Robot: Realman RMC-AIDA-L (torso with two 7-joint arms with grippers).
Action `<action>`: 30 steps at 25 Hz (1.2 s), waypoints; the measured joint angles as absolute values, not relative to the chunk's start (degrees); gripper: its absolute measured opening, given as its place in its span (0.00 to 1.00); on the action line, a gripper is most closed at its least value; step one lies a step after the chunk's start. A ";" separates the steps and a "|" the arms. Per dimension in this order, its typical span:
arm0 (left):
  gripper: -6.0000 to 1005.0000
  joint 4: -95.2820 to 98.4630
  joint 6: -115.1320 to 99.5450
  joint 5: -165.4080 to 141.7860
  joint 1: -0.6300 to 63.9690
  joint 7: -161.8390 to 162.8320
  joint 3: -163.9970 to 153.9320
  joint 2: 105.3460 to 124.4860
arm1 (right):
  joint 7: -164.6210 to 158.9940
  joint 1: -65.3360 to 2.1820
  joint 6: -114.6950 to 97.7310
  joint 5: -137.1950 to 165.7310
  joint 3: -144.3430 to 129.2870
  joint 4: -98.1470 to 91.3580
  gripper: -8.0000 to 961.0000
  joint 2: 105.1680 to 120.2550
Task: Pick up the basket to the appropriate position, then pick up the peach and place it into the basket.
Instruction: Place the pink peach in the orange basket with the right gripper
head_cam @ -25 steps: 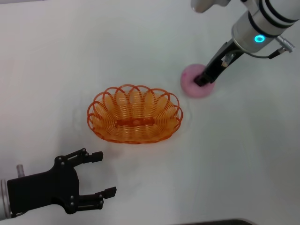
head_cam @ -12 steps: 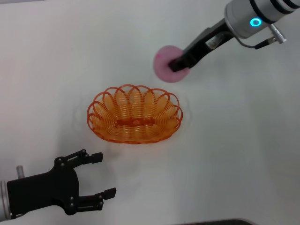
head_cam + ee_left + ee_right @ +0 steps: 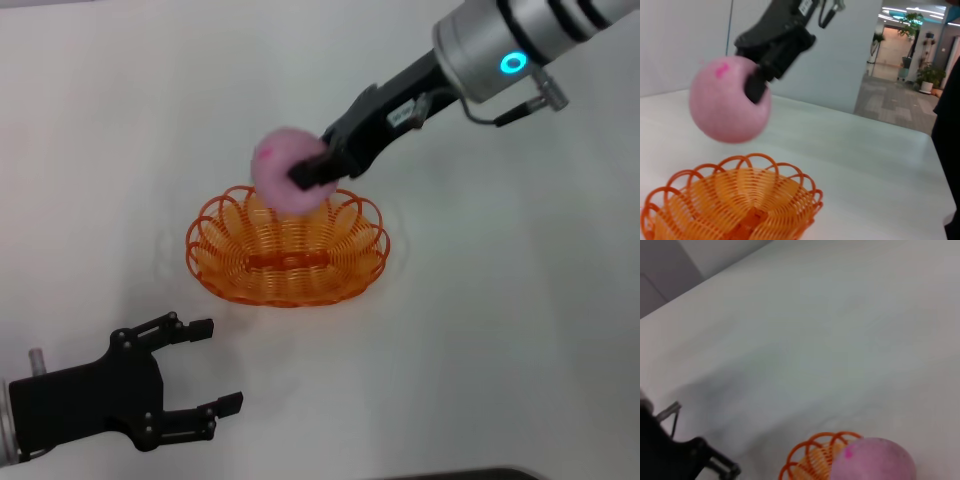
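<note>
1. The right gripper [image 3: 305,172] reaches in from the far right of the table [image 3: 500,330] and is clamped on the peach [image 3: 285,182], its dark fingers [image 3: 756,87] pressed into the side of the pink ball.
2. The peach sits at the very tip of that gripper, on the side away from the arm, and is lifted clear of the table surface.
3. In the left wrist view the peach [image 3: 729,106] hangs in the air above the basket [image 3: 735,200], with an open gap between the fruit's underside and the scalloped rim.
4. The basket [image 3: 288,245] lies directly below and slightly nearer the robot than the right gripper's tip; in the head view the held peach overlaps the far rim of the basket.
5. A small bright pink mark shows on the peach's upper surface, on the side turned away from the gripper's fingers.
6. In the right wrist view the peach [image 3: 873,460] fills the corner closest to that gripper, with a few orange loops of the basket [image 3: 812,455] just beside it.
7. The left gripper [image 3: 215,365] rests near the robot's body, close to the basket, with its fingers spread wide and nothing between them.
8. The basket lies farther out from the left gripper and to its right.
</note>
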State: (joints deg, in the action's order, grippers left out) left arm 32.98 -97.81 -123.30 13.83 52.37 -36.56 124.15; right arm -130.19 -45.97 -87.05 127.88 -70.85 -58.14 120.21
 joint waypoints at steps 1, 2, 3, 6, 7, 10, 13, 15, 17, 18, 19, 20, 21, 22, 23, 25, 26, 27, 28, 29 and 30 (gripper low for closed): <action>0.88 33.01 -97.86 -123.27 13.87 52.36 -36.39 124.12 | -130.17 -46.38 -86.98 127.88 -71.33 -57.21 0.24 120.19; 0.88 33.07 -97.90 -123.18 13.90 52.34 -36.29 124.11 | -130.16 -46.73 -86.89 127.88 -71.73 -56.46 0.24 120.18; 0.88 33.21 -97.93 -123.08 13.91 52.33 -36.27 124.11 | -130.16 -47.15 -86.70 127.91 -72.26 -55.50 0.24 120.18; 0.88 33.55 -97.96 -122.87 13.93 52.32 -36.25 124.10 | -130.15 -47.89 -86.11 127.90 -73.31 -53.73 0.27 120.16; 0.88 33.58 -97.98 -122.85 13.94 52.31 -36.24 124.10 | -130.12 -47.95 -85.97 127.81 -73.47 -53.53 0.27 120.15; 0.88 33.59 -98.07 -122.82 13.95 52.30 -35.89 124.10 | -129.76 -47.96 -85.65 127.55 -73.56 -53.22 0.46 120.15; 0.88 33.59 -98.22 -122.82 13.88 52.29 -35.20 124.10 | -129.48 -47.98 -85.43 127.23 -73.56 -53.08 0.60 120.19; 0.88 33.59 -98.33 -122.79 13.86 52.29 -34.89 124.10 | -129.05 -47.85 -85.37 126.63 -73.56 -53.07 0.65 120.20; 0.88 33.62 -98.35 -122.77 13.86 52.30 -34.80 124.10 | -128.47 -47.54 -85.29 125.97 -73.46 -53.05 0.70 120.18; 0.88 33.65 -98.36 -122.77 13.87 52.31 -34.78 124.10 | -128.22 -47.40 -85.26 125.72 -73.36 -53.05 0.73 120.15; 0.88 33.67 -98.38 -122.77 13.88 52.31 -34.78 124.10 | -127.75 -47.18 -85.25 125.43 -73.21 -53.04 0.75 120.13; 0.88 33.67 -98.40 -122.77 13.92 52.32 -34.78 124.10 | -126.95 -46.84 -85.26 124.95 -73.03 -53.03 0.78 120.08; 0.88 33.67 -98.43 -122.76 13.94 52.32 -34.70 124.11 | -126.02 -46.45 -85.32 124.35 -72.86 -53.02 0.80 120.00; 0.88 33.64 -98.45 -122.75 13.94 52.33 -34.58 124.10 | -124.37 -45.61 -85.58 123.22 -72.59 -53.02 0.83 119.89; 0.88 33.52 -98.47 -122.72 13.97 52.33 -34.26 124.11 | -122.28 -44.72 -86.06 121.95 -72.24 -53.01 0.86 119.79; 0.88 33.32 -98.51 -122.68 14.01 52.34 -33.60 124.10 | -117.46 -42.19 -87.33 119.18 -70.66 -53.04 0.93 119.63; 0.88 33.26 -98.51 -122.66 14.02 52.34 -33.41 124.10 | -115.37 -41.06 -88.02 118.12 -69.72 -53.05 0.96 119.60; 0.88 33.25 -98.56 -122.58 14.03 52.34 -33.29 124.10 | -112.93 -39.71 -88.64 116.98 -68.29 -53.05 0.99 119.58; 0.88 33.21 -98.59 -122.41 14.04 52.35 -33.27 124.11 | -110.66 -38.30 -89.49 116.09 -66.77 -52.99 0.99 119.56; 0.88 33.16 -98.59 -122.31 14.03 52.35 -33.26 124.10 | -108.66 -37.14 -90.39 115.46 -65.57 -52.84 0.99 119.55; 0.88 33.14 -98.63 -122.15 14.04 52.35 -33.25 124.09 | -105.87 -35.56 -91.61 114.76 -64.08 -52.59 0.99 119.53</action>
